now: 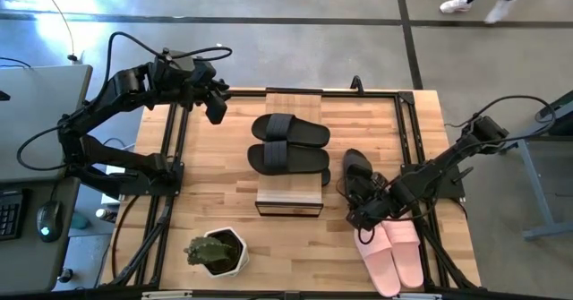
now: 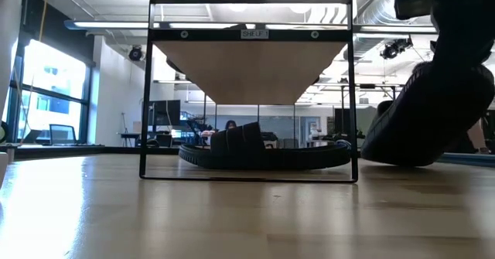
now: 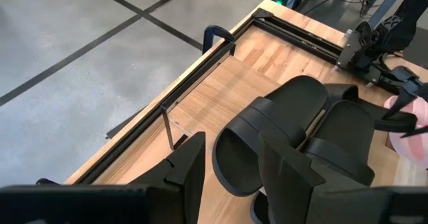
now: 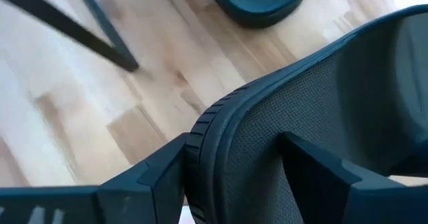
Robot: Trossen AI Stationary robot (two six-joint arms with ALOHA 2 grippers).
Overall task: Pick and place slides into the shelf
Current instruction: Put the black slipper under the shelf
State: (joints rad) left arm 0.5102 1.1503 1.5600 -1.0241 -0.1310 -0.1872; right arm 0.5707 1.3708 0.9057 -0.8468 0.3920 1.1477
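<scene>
From where I stand, the right tool [image 1: 365,197] is clamped on the rim of a matte black rubber slide [image 1: 356,170], one finger inside the sole edge and one outside, tilting it up off the butcher-block desk [image 1: 215,201] at about four o'clock from the small light-wood shelf with thin black frame [image 1: 288,201]. That edge grip probably keeps the strap free for sliding it in.

Two matching black slides [image 1: 288,143] already lie paired on the shelf's top plank, and another sits on its lower tier [image 2: 263,152].

The pale pink pair [image 1: 392,253] waits at five o'clock.

The left tool [image 1: 215,103] hovers open and empty at ten o'clock.
</scene>
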